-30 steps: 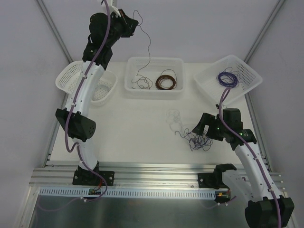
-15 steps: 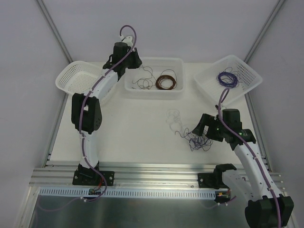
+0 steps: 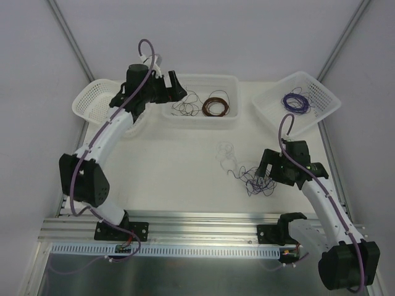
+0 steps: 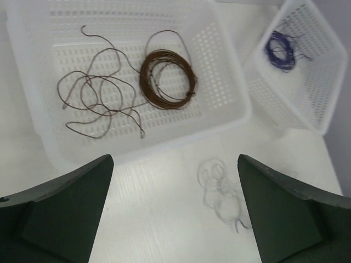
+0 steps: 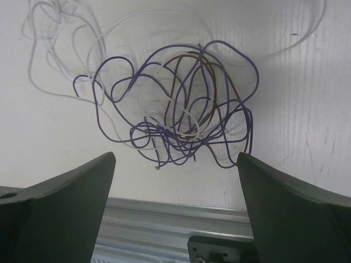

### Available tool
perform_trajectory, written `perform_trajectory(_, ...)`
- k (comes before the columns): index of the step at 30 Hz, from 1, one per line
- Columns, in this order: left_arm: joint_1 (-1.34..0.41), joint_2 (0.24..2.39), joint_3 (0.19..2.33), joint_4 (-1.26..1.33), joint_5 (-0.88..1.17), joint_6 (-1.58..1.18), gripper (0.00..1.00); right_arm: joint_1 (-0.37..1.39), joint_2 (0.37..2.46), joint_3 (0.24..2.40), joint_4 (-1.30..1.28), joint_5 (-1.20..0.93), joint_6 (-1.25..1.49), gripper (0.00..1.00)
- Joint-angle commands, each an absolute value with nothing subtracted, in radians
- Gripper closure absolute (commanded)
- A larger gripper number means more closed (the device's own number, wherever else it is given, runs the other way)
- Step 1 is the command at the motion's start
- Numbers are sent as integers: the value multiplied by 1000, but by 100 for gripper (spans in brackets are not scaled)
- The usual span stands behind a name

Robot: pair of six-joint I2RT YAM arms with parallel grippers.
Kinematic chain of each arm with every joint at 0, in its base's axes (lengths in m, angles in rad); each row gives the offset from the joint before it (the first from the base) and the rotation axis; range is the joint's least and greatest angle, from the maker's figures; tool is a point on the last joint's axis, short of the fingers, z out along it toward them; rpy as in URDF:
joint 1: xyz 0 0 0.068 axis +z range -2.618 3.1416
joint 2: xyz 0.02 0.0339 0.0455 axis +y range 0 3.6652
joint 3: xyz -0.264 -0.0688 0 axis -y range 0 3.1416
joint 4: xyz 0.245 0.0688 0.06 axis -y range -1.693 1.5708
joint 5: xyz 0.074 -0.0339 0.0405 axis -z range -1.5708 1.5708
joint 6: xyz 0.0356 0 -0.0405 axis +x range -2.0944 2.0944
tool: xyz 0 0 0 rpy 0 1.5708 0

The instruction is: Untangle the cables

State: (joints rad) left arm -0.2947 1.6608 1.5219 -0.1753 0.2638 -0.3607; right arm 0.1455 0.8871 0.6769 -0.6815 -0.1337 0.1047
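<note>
The cables [image 3: 254,179] lie as a loose clump of purple, brown and whitish strands on the table, right of centre. In the right wrist view the clump [image 5: 184,112] sits just ahead of my right gripper [image 5: 175,159], which is open and holds nothing. From above, that gripper [image 3: 264,169] hovers at the clump's right edge. Pale whitish strands [image 3: 225,151] trail off to the upper left [image 5: 57,33]. My left gripper [image 3: 179,87] is open and empty at the left end of the middle bin [image 3: 200,120]; its view [image 4: 174,159] looks mostly into the middle bin, with some bare table and the whitish strands [image 4: 219,189] below.
The middle bin [image 4: 230,118] holds a loose brown wire [image 4: 98,101] and a brown coil [image 4: 167,76]. A right basket [image 3: 321,108] holds a purple coil [image 3: 295,102]. A left basket [image 3: 92,102] stands behind the left arm. The metal rail [image 5: 164,219] runs close below the clump.
The left arm came down from high above the bin, opened its jaws and let the brown strand fall into the middle bin. The right gripper shifted only slightly.
</note>
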Motion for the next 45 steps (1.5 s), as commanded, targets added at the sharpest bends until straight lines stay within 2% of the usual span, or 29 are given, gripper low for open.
perform_trajectory(1, -311, 1464, 1413, -190, 348, -445, 1, 144, 940, 672, -660, -68, 127, 1)
perform_trajectory(8, -423, 1209, 1051, -219, 338, -468, 1, 204, 1095, 624, -506, -113, 140, 1)
perform_trajectory(13, -505, 1043, 841, -239, 299, -544, 1, 417, 1239, 679, -421, -118, 187, 3)
perform_trajectory(18, -532, 939, 733, -242, 278, -621, 2, 653, 1431, 822, -339, -143, 284, 4)
perform_trajectory(23, -558, 925, 706, -244, 275, -649, 3, 791, 1552, 1001, -377, -108, 273, 4)
perform_trajectory(28, -594, 974, 718, -242, 249, -658, 6, 801, 1467, 1034, -437, -20, 272, 4)
perform_trajectory(32, -647, 1090, 750, -242, 203, -669, 8, 793, 1346, 968, -472, 87, 319, 6)
perform_trajectory(35, -689, 1185, 793, -242, 170, -689, 11, 758, 1237, 857, -456, 86, 411, 12)
perform_trajectory(41, -752, 1372, 916, -241, 141, -684, 16, 709, 1033, 618, -293, 60, 578, 31)
perform_trajectory(45, -764, 1475, 974, -241, 143, -687, 23, 703, 993, 477, -155, 25, 685, 41)
